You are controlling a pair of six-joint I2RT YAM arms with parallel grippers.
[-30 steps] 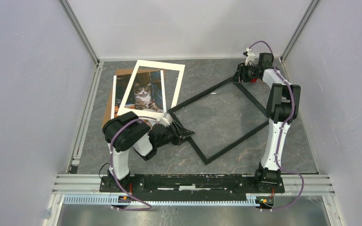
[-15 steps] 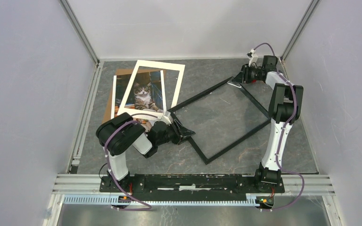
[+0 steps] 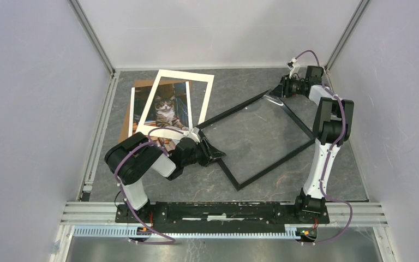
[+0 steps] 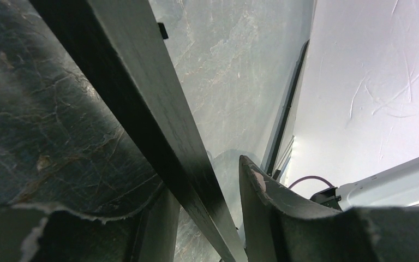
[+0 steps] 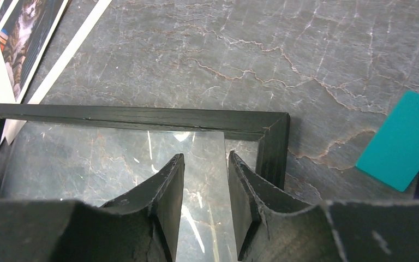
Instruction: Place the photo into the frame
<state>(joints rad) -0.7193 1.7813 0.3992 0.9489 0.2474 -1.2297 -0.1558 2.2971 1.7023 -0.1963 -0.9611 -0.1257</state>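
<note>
Steadiness counts: left gripper [image 3: 214, 154], part open around a bar of the thin black rectangular frame [image 5: 142, 117], should hold firm while right gripper [image 5: 205, 159], jaws slightly parted, works opposite; the colour cat photo [image 3: 166, 112] lies just beyond left gripper.

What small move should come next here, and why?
Probably tighten the left tool on the frame bar between its fingers, since that grip is not clearly tight; the right tool stands open over the clear sheet, and the photo lies outside, under the white mat.
</note>
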